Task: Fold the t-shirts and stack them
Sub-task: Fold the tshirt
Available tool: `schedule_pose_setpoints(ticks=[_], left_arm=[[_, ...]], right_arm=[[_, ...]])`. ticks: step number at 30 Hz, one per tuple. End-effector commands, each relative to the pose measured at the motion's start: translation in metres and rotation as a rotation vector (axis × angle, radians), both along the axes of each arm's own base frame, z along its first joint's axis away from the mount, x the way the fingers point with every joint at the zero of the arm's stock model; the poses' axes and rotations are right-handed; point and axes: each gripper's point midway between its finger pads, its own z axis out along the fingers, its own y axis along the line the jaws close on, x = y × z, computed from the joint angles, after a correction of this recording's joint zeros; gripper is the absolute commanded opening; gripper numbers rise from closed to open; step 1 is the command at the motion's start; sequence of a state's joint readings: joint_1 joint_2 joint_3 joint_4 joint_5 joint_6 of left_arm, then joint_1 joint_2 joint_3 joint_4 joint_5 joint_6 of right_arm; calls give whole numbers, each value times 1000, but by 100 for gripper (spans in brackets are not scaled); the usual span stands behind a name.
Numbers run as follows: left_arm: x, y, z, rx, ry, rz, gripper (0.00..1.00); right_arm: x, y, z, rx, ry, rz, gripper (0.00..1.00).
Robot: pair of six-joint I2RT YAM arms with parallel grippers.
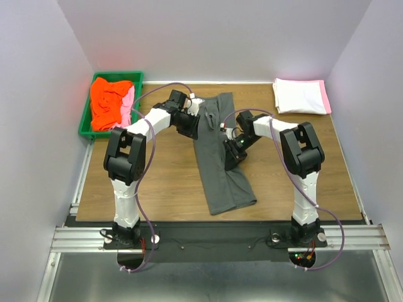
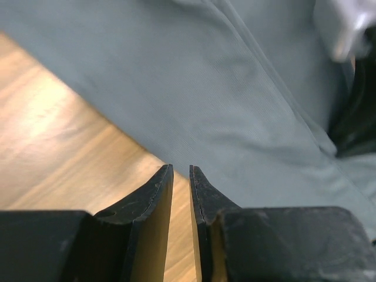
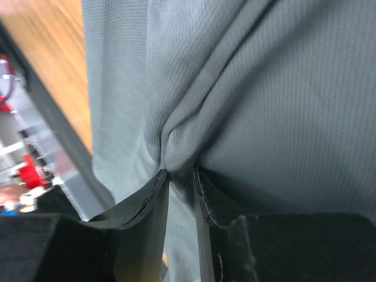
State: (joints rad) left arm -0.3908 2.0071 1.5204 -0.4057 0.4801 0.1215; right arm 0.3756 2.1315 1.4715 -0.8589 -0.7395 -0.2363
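The charcoal t-shirt [image 1: 217,170] lies on the desk [image 1: 164,182] as a long narrow strip. One end points toward the back wall and the other, wider end reaches almost to the near edge, with the strip bending slightly partway along.

The right fingers [image 3: 147,200] are clamped on this shirt at its right edge, about midway along the strip. In the right wrist view the grey cloth [image 3: 282,100] gathers into a pucker just where the two tips meet, and folds run away from that pinch.

The left fingers [image 2: 155,194] are at the shirt's left edge, nearer its far end. They are drawn almost together, with only a thin slit between them, and nothing is held. Bare wood shows through the slit, and the tips sit just at the hem of the grey fabric [image 2: 205,88].

Well to the left of the charcoal shirt, by the back wall, stands a green bin [image 1: 85,123]. In it an orange-red t-shirt [image 1: 107,104] lies crumpled, with a light pink t-shirt [image 1: 128,108] beside it.

Well to the right of the charcoal shirt's far end lies a folded white t-shirt [image 1: 299,95]. It lies flat, with pink cloth [image 1: 326,97] showing along its outer edge.
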Motion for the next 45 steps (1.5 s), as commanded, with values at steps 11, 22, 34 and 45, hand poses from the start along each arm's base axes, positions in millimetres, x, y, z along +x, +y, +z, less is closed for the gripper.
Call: schedule_pose_setpoints(ticks=[11, 22, 34, 45], left_arm=[[33, -7, 16, 9, -64, -24, 29], [52, -3, -26, 51, -7, -22, 29], [113, 11, -36, 76, -54, 43, 29], [151, 22, -25, 71, -144, 76, 31]], right_arm=[[48, 33, 47, 120, -200, -71, 34], [154, 8, 45, -20, -418, -190, 33], [222, -23, -16, -203, -463, -313, 31], [258, -27, -23, -204, -529, -343, 32]])
